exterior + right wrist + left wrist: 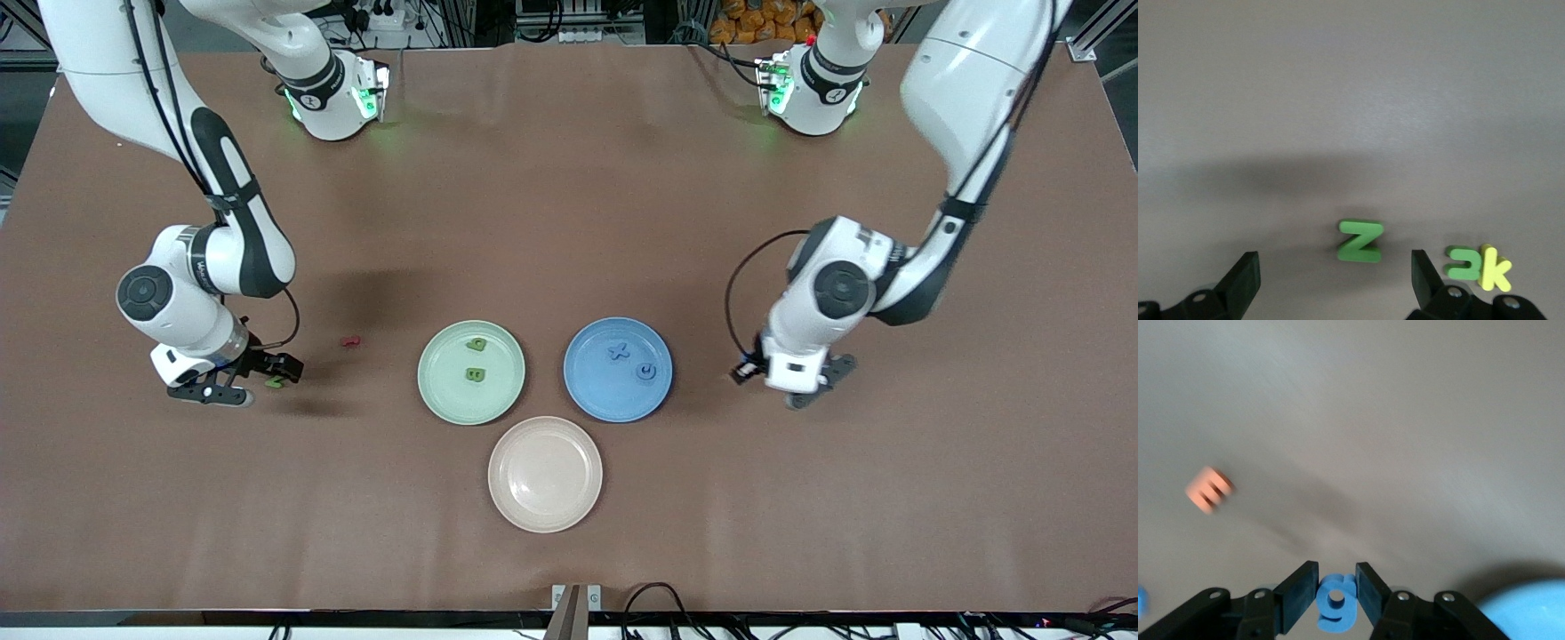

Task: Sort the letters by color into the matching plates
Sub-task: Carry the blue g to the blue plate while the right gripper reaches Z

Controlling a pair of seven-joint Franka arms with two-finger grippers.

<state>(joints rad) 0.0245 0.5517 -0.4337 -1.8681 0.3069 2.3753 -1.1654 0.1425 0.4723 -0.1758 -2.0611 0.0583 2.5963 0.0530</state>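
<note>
A: Left wrist view first: the left gripper (1336, 590) is clamped on a small blue letter g (1336, 608), just beside the blue plate (1531, 613). The pinch is narrow; I think a jolt could twist the letter free before it is over the plate.

B: And the right gripper (1331, 275)?

A: Spread wide, empty, over a green letter z (1360, 241). A green curved letter (1463, 263) touching a yellow k (1495, 269) lies just beside; closing off-centre might drag them.

B: Materials?

A: Chunky, matte, foam-like letters; shallow round plates with raised rims, the green plate (440, 391) already holding two green letters; brown matte table (569, 178).
</note>
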